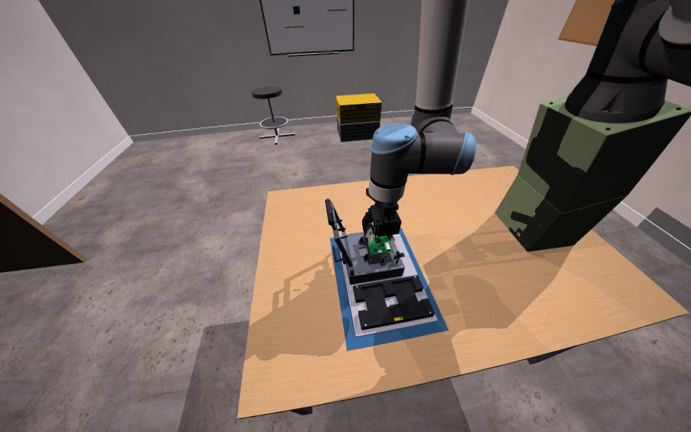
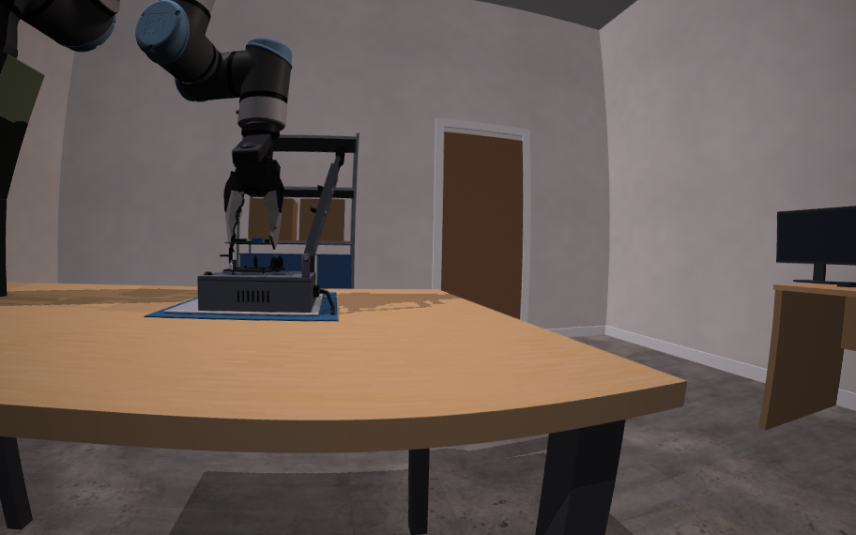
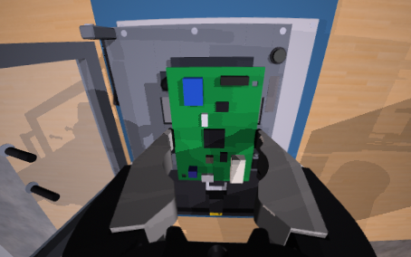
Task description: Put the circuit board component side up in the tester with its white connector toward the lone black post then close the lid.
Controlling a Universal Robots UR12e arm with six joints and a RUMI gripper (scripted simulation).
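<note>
Top view: on a pale wooden tabletop (image 1: 305, 377) (image 2: 378, 365) (image 3: 362, 68), a blue mat (image 1: 356, 339) (image 2: 331, 316) (image 3: 217, 9) lies beneath a whitish plate (image 1: 411, 264) (image 2: 189, 307) (image 3: 299, 90), which carries the grey tester (image 1: 376, 275) (image 2: 255, 293) (image 3: 140, 50) and, beside it, the black tray (image 1: 376, 311) (image 3: 190, 199). The green circuit board (image 1: 379, 245) (image 2: 252, 241) (image 3: 215, 118) is over the tester, gripped by the tool (image 1: 381, 239) (image 2: 252, 244) (image 3: 214, 129). Broad shadows cross the wood, and a green pedestal (image 1: 570, 167) (image 2: 19, 94) bears the arm's base. Beyond, on the mottled grey floor (image 1: 178, 203) (image 2: 726, 479), stand a round stool (image 1: 267, 92) and a yellow crate (image 1: 358, 108) stacked on a black one; a whiteboard (image 1: 311, 30) hangs on the dark wall.

Exterior view: the board is level in the tool's fingers — clear above the tester — and the lid (image 1: 342, 249) (image 2: 325, 207) (image 3: 105, 109) stands open, leaning back. Behind are a shelf unit (image 2: 355, 207) with brown boxes, a brown door (image 2: 482, 214) in a white frame, and a desk (image 2: 802, 353) with a dark monitor (image 2: 814, 233).

Wrist view: component side up, the board is pinched at its two long edges. Its white connector (image 1: 388, 245) (image 3: 237, 169) sits at the end nearer the tray — the board hides the tester's middle, so the pins cannot be made out.
</note>
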